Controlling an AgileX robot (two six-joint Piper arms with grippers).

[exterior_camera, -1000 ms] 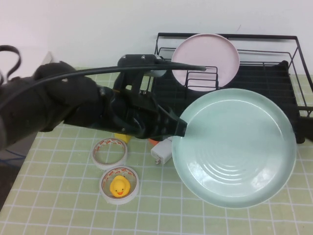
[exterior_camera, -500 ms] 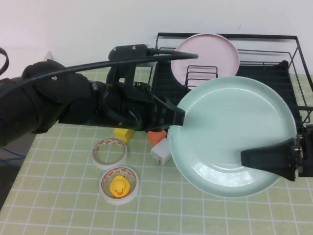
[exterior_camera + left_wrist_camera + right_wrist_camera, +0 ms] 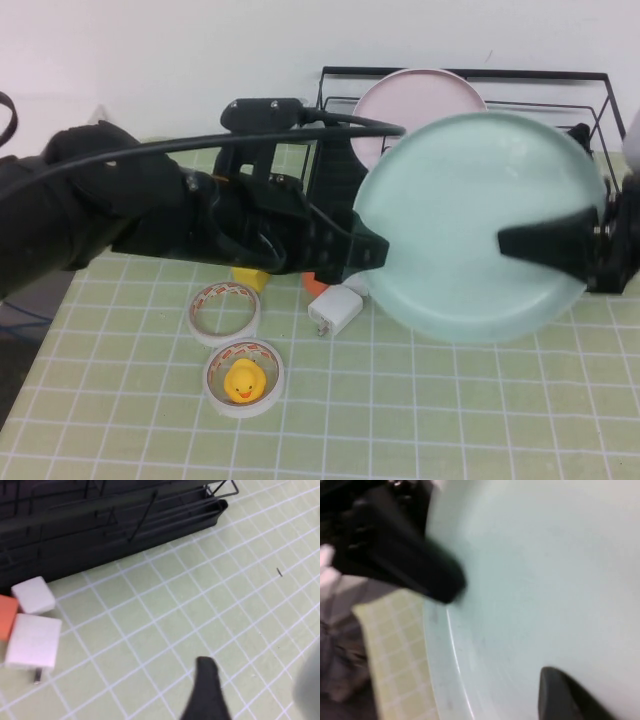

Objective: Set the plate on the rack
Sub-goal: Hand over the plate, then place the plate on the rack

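A: Where does the left gripper (image 3: 365, 250) sit, and what does it have?
B: It reaches in from the left above the mat, and its fingers are opening to let go of the left rim of the plate (image 3: 470, 215), one black finger (image 3: 407, 555) lying over the plate's edge in the right wrist view.

A: And the right gripper (image 3: 520, 242)?
B: It comes in from the right edge. One dark finger (image 3: 545, 240) lies across the right part of the plate's face. The pictures do not settle whether that gripper is closed on the plate or only laid against it.

A: So where is the plate itself?
B: Held off the table between the two grippers, tilted up toward the camera, in front of the rack (image 3: 560, 90) and covering most of its middle. Its upper left edge overlaps the pale pink plate (image 3: 400, 105) standing in the rack's far left part.

A: What lies around them?
B: Just below the left gripper, on the green checked mat (image 3: 400, 420), are a white charger block (image 3: 333, 312), an orange piece (image 3: 316, 284) and a yellow block (image 3: 250, 277). Nearer and further left are two tape rolls (image 3: 225, 312), and the nearer one holds a yellow rubber duck (image 3: 243, 381).
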